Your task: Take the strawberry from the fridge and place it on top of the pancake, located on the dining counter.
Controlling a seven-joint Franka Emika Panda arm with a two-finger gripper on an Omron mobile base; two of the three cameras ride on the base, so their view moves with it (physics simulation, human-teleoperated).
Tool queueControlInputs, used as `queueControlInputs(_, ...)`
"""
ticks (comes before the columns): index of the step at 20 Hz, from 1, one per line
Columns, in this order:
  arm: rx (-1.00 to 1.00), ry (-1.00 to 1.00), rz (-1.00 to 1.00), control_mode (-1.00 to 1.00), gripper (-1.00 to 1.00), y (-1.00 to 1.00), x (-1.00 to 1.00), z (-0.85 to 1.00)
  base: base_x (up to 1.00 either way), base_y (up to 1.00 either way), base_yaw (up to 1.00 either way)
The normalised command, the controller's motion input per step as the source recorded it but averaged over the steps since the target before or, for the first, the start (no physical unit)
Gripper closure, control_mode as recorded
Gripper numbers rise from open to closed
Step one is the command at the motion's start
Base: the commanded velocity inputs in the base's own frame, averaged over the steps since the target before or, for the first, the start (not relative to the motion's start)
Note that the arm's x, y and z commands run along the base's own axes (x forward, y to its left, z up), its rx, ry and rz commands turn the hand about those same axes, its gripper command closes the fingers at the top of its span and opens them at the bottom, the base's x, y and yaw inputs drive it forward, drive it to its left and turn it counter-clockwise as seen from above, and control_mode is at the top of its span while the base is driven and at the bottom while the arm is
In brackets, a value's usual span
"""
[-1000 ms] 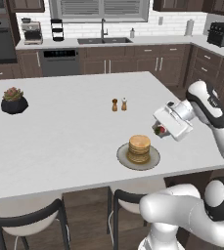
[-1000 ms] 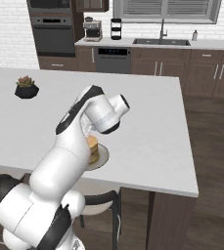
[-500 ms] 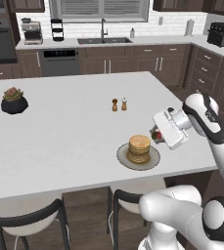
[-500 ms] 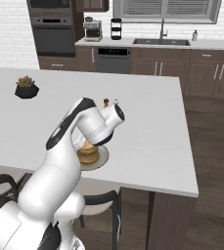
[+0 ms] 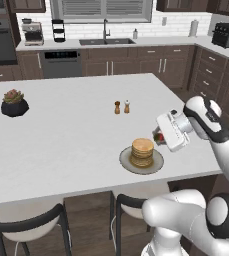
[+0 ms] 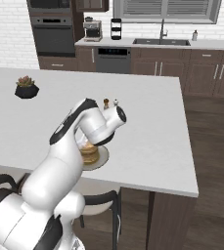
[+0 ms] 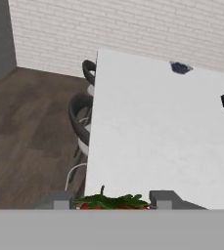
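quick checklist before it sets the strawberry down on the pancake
1. Strawberry between the gripper fingers: ok, red berry with green leaves sits between the two tips in the hand view.
2. Pancake top bare: ok, nothing lies on the stack.
3. Plate well on the dining counter: ok, though near the front edge.
4. Gripper above the stack: not ok, it is beside the stack, toward the arm.
5. Salt and pepper shakers out of the path: ok, they stand farther back.
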Motion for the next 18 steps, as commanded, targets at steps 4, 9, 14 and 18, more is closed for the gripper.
queueControlInputs(4, 0.0, 0.01, 0.0, -1.0, 1.0, -0.03, 0.15, -0.01, 0.0, 0.0, 0.0)
queueControlInputs(9, -0.04, 0.01, -0.22, -1.0, 1.0, 0.05, 0.01, 0.0, 0.0, 0.0, 0.0)
queueControlInputs(14, -0.12, 0.04, -0.45, -1.0, 1.0, 0.11, 0.0, 0.0, 0.0, 0.0, 0.0)
queueControlInputs(18, -0.07, 0.04, -0.11, -1.0, 1.0, 0.05, 0.02, -0.22, 0.0, 0.0, 0.0)
